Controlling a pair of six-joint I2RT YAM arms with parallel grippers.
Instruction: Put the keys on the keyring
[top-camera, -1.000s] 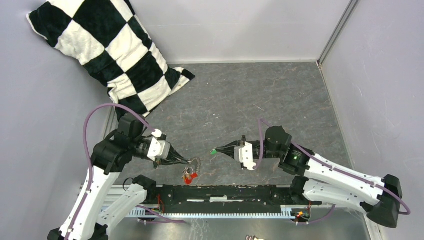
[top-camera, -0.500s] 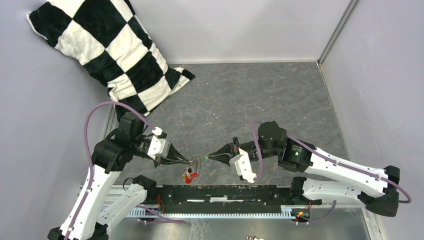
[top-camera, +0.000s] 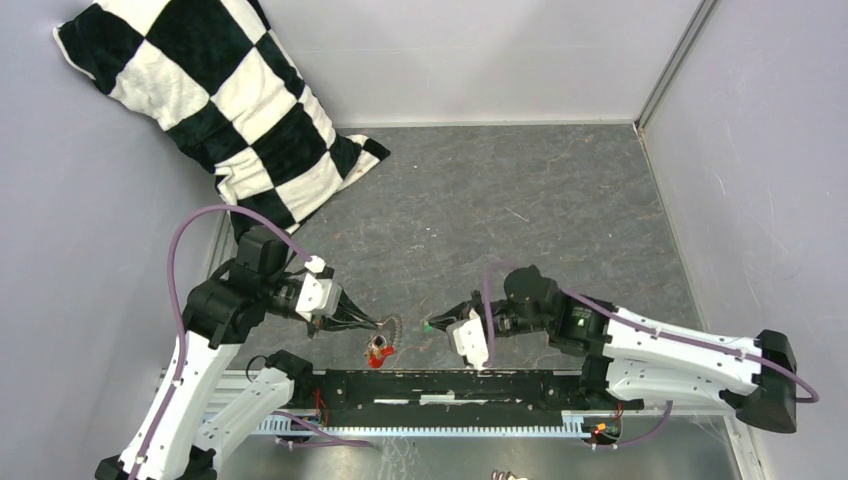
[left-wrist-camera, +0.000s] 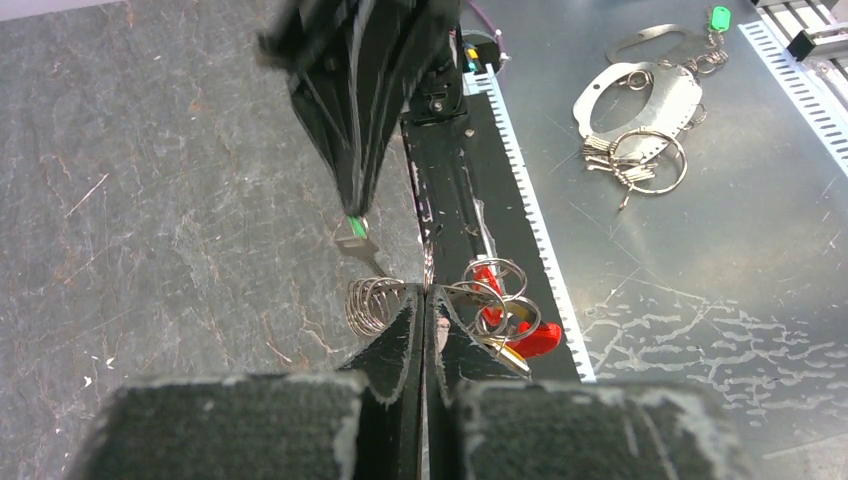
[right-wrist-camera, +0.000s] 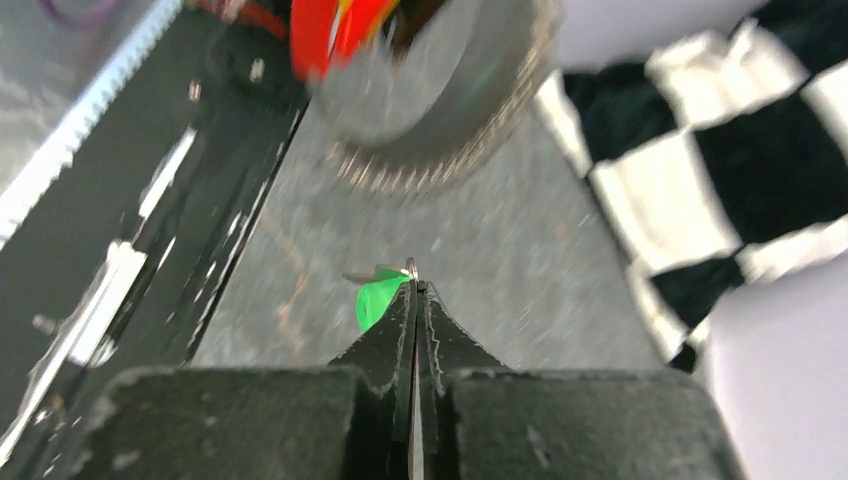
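Fingers of the right gripper (right-wrist-camera: 415, 292) pinch the green key (right-wrist-camera: 378, 302) just beside the keyring (left-wrist-camera: 372, 305), itself clamped in the left gripper (left-wrist-camera: 425, 298); threading likely demands lining the key's hole squarely onto the coil's free end.

The thin silver coiled-wire keyring (top-camera: 393, 325) is just left of the green-headed metal key (top-camera: 428, 326), above the grey stone-patterned table's (top-camera: 520, 200) near edge; the black-and-white checked pillow (top-camera: 220, 100) lies behind, far left.

Top camera looks down from behind the near edge over the grey stone-patterned tabletop (top-camera: 520, 190). Each wrist camera peers close along its own black fingers (left-wrist-camera: 395, 345); both catch the coiled silver wire keyring (left-wrist-camera: 372, 305).
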